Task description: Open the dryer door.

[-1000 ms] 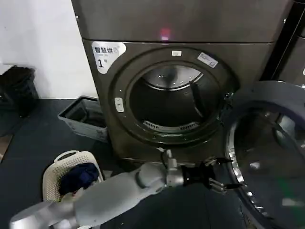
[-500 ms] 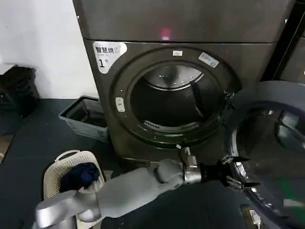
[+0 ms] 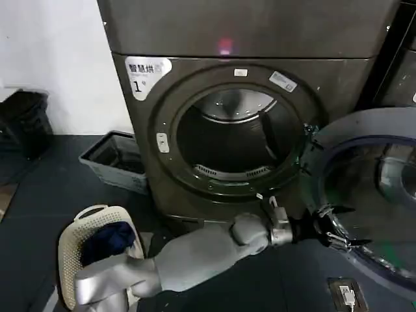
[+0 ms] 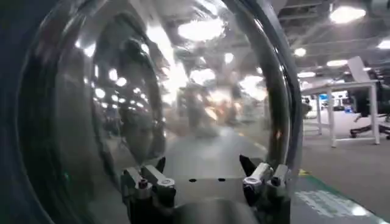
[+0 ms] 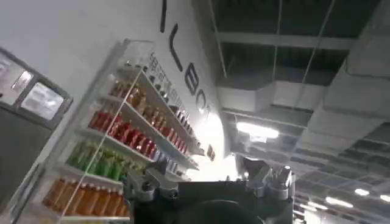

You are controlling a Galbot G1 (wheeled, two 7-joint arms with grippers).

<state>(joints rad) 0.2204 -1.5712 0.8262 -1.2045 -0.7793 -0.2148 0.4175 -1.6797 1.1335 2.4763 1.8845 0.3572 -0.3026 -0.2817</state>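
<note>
The dryer (image 3: 338,81), dark grey-brown with a white "1" label (image 3: 147,70), stands with its round opening and steel drum (image 3: 229,110) exposed. The dryer door (image 3: 380,195) hangs swung out to the right, its grey rim and tinted glass facing me. My left arm reaches across the floor in front of the machine. My left gripper (image 3: 340,227) is open against the door's lower left rim. In the left wrist view the door glass (image 4: 183,91) sits close ahead of the open left gripper (image 4: 201,178), with nothing between the fingers. My right gripper (image 5: 207,179) is open and points up at a ceiling.
A white laundry basket (image 3: 78,227) holding dark blue clothes sits on the floor at the lower left. A grey crate (image 3: 104,162) stands beside the dryer. A neighbouring machine (image 3: 400,84) is at the far right. A small device (image 3: 346,296) lies on the floor below the door.
My left arm has stretched farther right, following the door's rim. The door has swung wider open, away from the opening.
</note>
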